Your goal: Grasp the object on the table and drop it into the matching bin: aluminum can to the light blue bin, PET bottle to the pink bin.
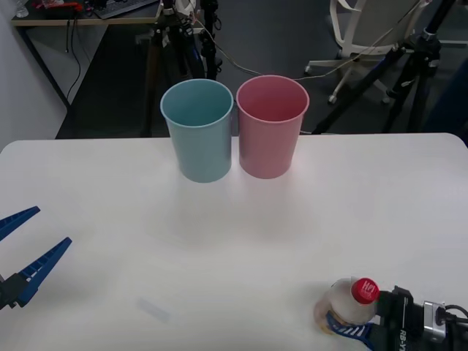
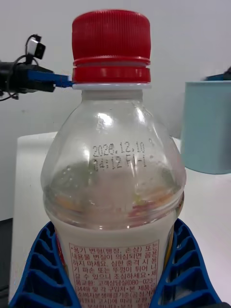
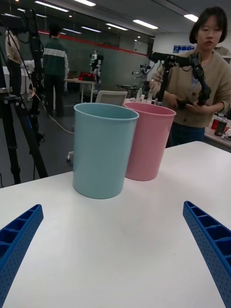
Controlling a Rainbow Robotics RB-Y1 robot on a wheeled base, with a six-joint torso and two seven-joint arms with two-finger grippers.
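Nearest the robot, at the front right corner of the worktop [image 1: 110, 241], the right gripper [image 2: 115, 279] has its ribbed blue fingers [image 2: 185, 269] clamped on both sides of the PET bottle [image 2: 113, 192]. The bottle's upright, clear plastic, rounded shoulders, with a ridged red screw cap [image 2: 111, 45] and a printed label low down between the fingers. There's a date code stamped on the shoulder. In the front view the bottle [image 1: 349, 306] sits right at the end of the right arm, cap tipped toward the camera.

Over on the front left, the left gripper [image 1: 20, 248] is parked just above the worktop with its blue fingers spread wide, nothing between them. It's well apart from the bottle.

The worktop is smooth, flat white with rounded corners, and the stretch between bottle and bins is bare.

At the far side stand the two bins, both tall tapered plastic cups with rolled rims: the light blue bin [image 1: 197, 130] on the left, the pink bin [image 1: 270, 126] on the right, just beside each other, maybe touching. Both upright.

Behind the worktop there's tripods [image 1: 409, 66] and an office chair [image 1: 362, 33] on a dark floor.
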